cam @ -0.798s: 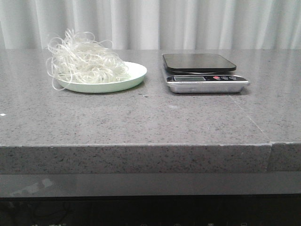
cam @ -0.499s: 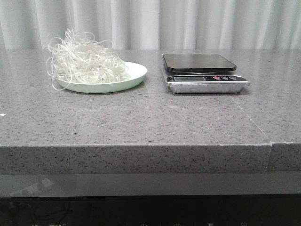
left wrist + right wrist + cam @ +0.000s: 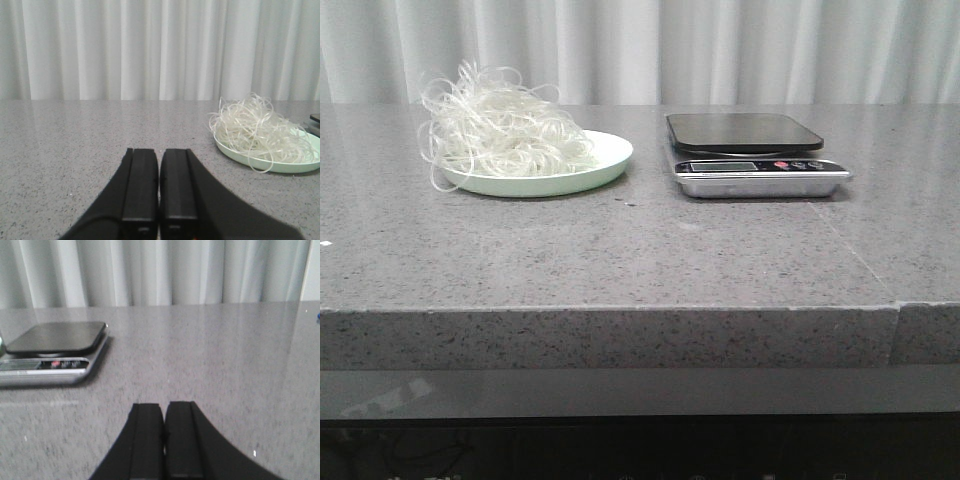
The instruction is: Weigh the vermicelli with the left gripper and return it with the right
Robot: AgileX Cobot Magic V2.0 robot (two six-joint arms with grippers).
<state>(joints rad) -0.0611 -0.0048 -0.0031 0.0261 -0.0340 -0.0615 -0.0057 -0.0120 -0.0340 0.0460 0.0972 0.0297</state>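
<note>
The vermicelli (image 3: 500, 133) is a fluffy whitish nest heaped on the left part of a pale green plate (image 3: 605, 160) at the back left of the table. The kitchen scale (image 3: 750, 152), with a dark bare platform and a steel front, stands to the plate's right. Neither arm appears in the front view. In the left wrist view my left gripper (image 3: 159, 151) is shut and holds nothing, low over the table, with the vermicelli (image 3: 255, 127) ahead and off to one side. The right gripper (image 3: 164, 406) is shut and holds nothing, with the scale (image 3: 52, 352) ahead of it to the side.
The grey speckled stone table (image 3: 620, 250) has a front edge close to the camera and a seam (image 3: 895, 300) at its right end. A white curtain (image 3: 720, 50) hangs behind the table.
</note>
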